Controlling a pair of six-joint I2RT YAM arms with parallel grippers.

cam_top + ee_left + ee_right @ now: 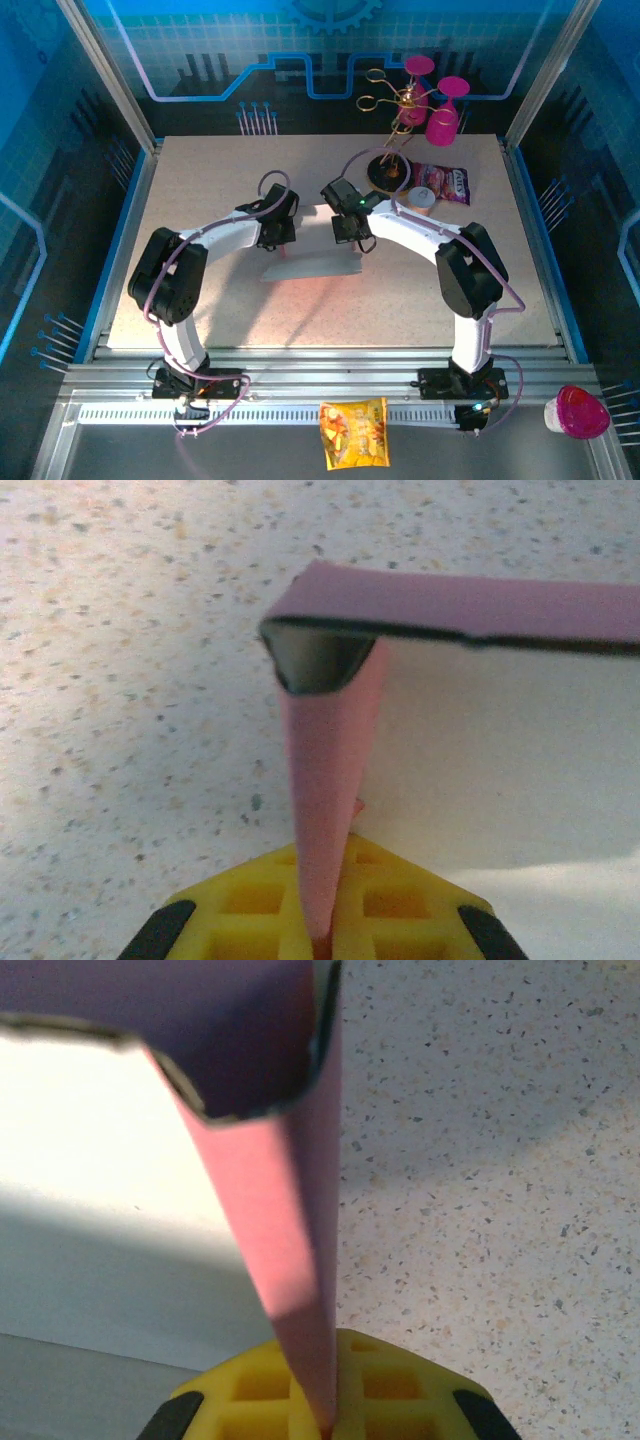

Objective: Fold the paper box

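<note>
At the left, the left claw (277, 238) is pressed together on a raised flap of the paper box (318, 264). In the left wrist view the pink card runs edge-on down between its yellow pads (260, 902). The pinch sits on a narrow strip of thin card, close to a corner where another flap bends across. A sideways tug there would likely kink the card off its crease or tear the corner. In the middle, the base of the box lies between the two arms, paler face up, with nothing weighing it down. I judge that an uneven lift from either side could drag or skew the whole sheet instead of folding it. At the right, the right claw (352, 236) pinches a standing flap at the opposite end, its pads closed on the card. With both ends held, the chief danger is the arms moving out of step. Pulling apart could rip the card or slide a flap out of a pinch, and pushing together could buckle the base. Further right and behind, a snack bag (445, 184) and magenta goblets (438, 112) sit near the right arm, where a wide swing back could knock them.
</note>
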